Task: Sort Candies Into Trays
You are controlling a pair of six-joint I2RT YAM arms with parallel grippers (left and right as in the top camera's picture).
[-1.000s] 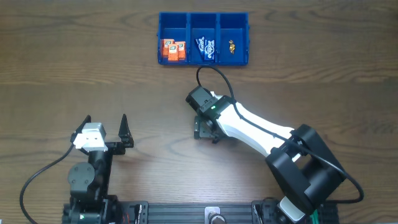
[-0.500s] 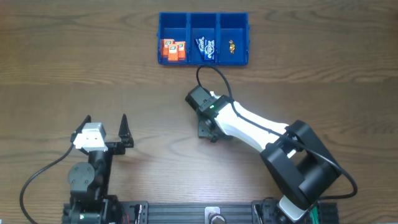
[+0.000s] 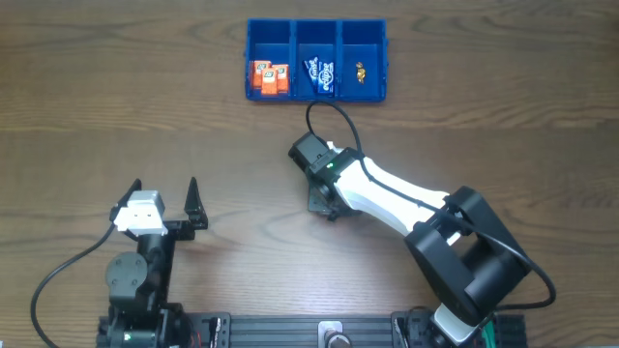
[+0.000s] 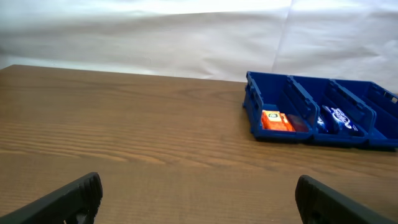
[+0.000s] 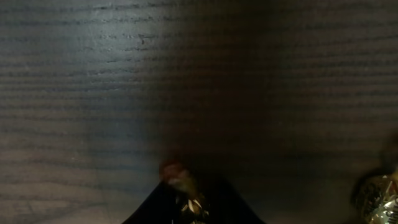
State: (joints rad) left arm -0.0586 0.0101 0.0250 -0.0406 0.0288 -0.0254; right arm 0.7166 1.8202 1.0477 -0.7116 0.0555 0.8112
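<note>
Though its wrist view is dark, right gripper: clamped on gold candy.
Cut off: second gold candy, at frame edge.
Other side: left gripper, fingers spread wide.

- The right gripper is low over the dark wood desk, looking almost straight down on its grain.
- Its two black fingers come together into a narrow point.
- A gold-wrapped candy is pinched between them, its crinkled foil showing at the tips, with a reddish-brown bit poking out just past them.
- A second candy, also in shiny gold foil, lies on the desk well apart from the fingers, touching nothing.
- A broad shadow darkens the wood ahead of the fingers.
</note>
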